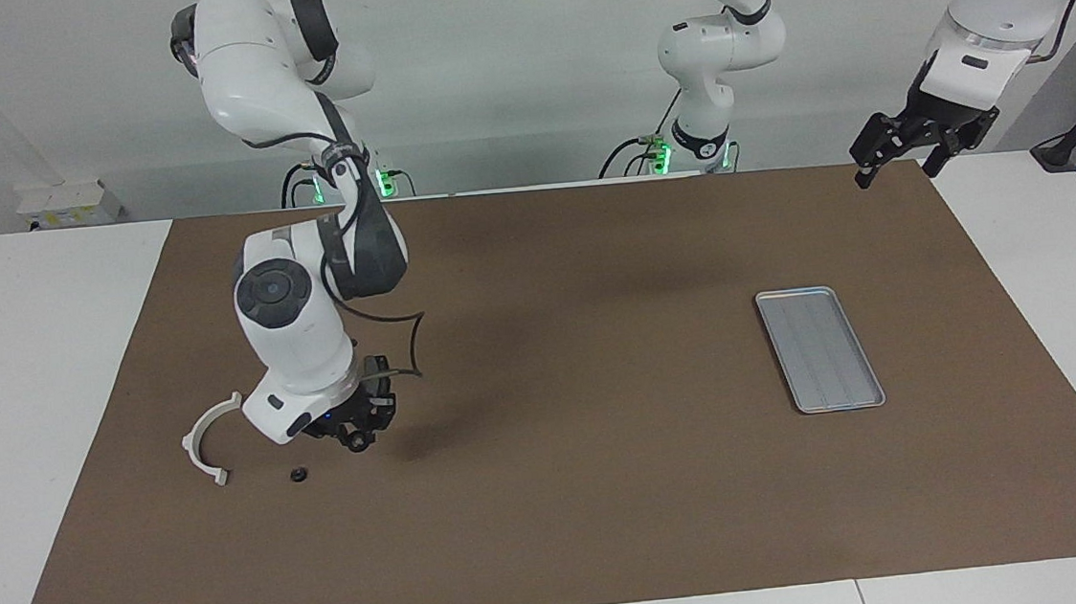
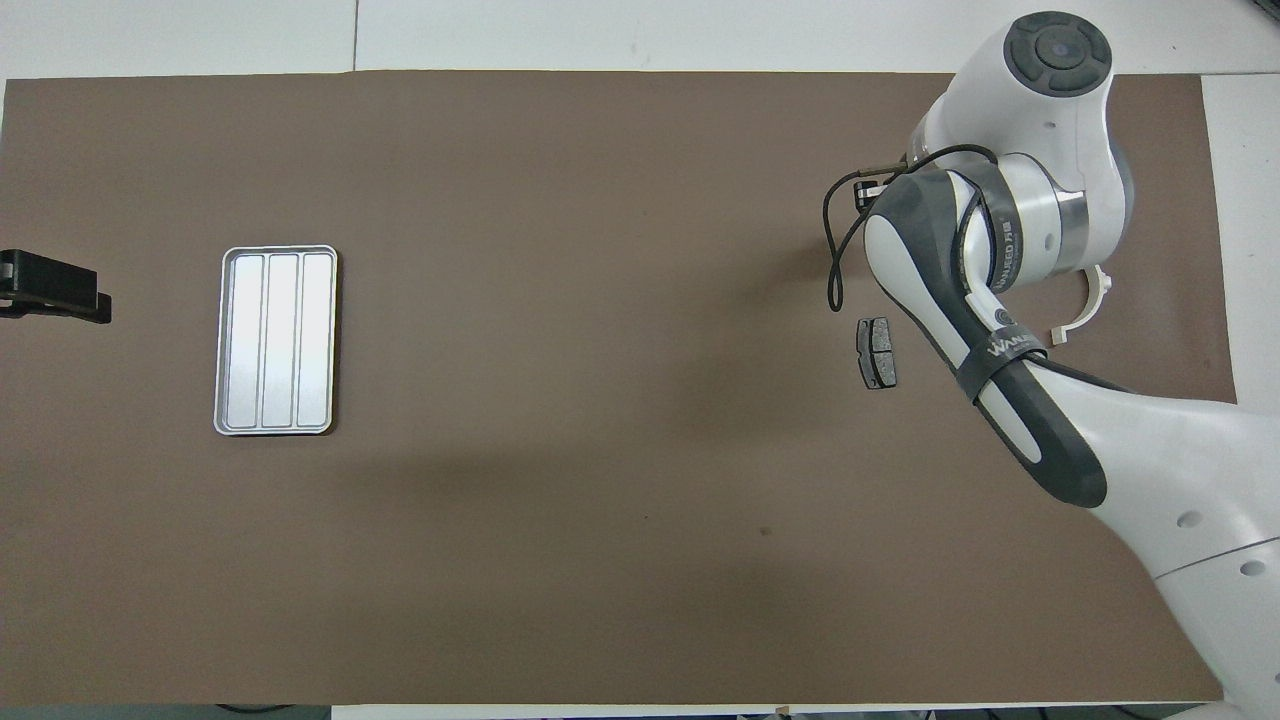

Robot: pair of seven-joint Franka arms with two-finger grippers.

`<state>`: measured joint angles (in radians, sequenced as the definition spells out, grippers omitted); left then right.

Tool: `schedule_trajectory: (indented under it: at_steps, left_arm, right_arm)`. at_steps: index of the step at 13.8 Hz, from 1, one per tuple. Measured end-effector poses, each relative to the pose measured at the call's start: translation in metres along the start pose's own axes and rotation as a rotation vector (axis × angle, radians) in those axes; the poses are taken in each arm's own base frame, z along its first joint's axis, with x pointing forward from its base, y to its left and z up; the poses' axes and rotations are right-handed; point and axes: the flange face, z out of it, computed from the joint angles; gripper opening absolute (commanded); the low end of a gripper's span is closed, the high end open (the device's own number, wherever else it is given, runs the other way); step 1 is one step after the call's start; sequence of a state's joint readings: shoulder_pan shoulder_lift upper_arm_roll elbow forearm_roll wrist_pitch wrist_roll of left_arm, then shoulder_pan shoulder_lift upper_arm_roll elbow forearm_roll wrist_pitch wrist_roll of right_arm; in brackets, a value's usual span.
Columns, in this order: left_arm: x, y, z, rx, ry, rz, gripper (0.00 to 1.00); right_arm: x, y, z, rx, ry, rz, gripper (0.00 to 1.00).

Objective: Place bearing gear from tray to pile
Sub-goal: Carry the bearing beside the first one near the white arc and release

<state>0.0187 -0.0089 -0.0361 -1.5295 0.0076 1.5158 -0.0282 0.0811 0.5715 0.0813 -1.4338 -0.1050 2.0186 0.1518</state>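
The left pincer (image 1: 901, 156), spread wide, waits above the middle of the mat's left edge. The tray (image 1: 820, 349) lies toward that end. The right pincer (image 1: 357, 439) pinches a small dark part over the pile, beside the white bracket (image 1: 206, 441).

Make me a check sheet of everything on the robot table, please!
Surface: brown mat on white table.
Job's things: tray empty; bearing gear in right pincer, over the mat beside white half-ring bracket; one brake pad seen; small black round part on mat.
Clutter: nothing seen.
Pincers: right shut on bearing gear; left pincer open, raised over the mat's left edge, waiting.
Cables: black cable loops at right wrist.
Surroundings: white box by wall.
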Motion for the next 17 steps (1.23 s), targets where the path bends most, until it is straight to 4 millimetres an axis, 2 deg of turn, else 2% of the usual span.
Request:
schedule_trajectory:
  at_steps: [2, 4, 7, 9, 10, 11, 17]
  left_arm:
    - [0.000, 0.000, 0.000, 0.000, 0.000, 0.001, 1.00]
    - [0.000, 0.000, 0.001, 0.000, -0.001, 0.001, 1.00]
    - [0.000, 0.000, 0.002, 0.000, -0.003, 0.000, 1.00]
    - [0.000, -0.001, 0.002, 0.000, -0.004, 0.000, 1.00]
    - [0.000, -0.001, 0.002, 0.000, -0.005, -0.001, 1.00]
    - [0.000, -0.001, 0.002, 0.000, -0.005, -0.001, 1.00]
    - [0.000, -0.001, 0.003, 0.000, -0.005, -0.001, 1.00]
  right_arm:
    - [-0.002, 0.007, 0.030, 0.007, 0.020, -0.005, 0.00]
    - [-0.004, 0.006, 0.052, 0.013, 0.033, -0.012, 0.00]
    - [-0.004, 0.010, 0.072, 0.020, 0.057, -0.015, 0.00]
    - [-0.005, 0.012, 0.076, 0.021, 0.061, -0.015, 0.00]
    - [-0.005, 0.012, 0.076, 0.021, 0.061, -0.015, 0.28]
    - [-0.005, 0.012, 0.076, 0.021, 0.061, -0.015, 0.99]
    - [-0.004, 0.010, 0.071, 0.023, 0.068, -0.017, 1.00]
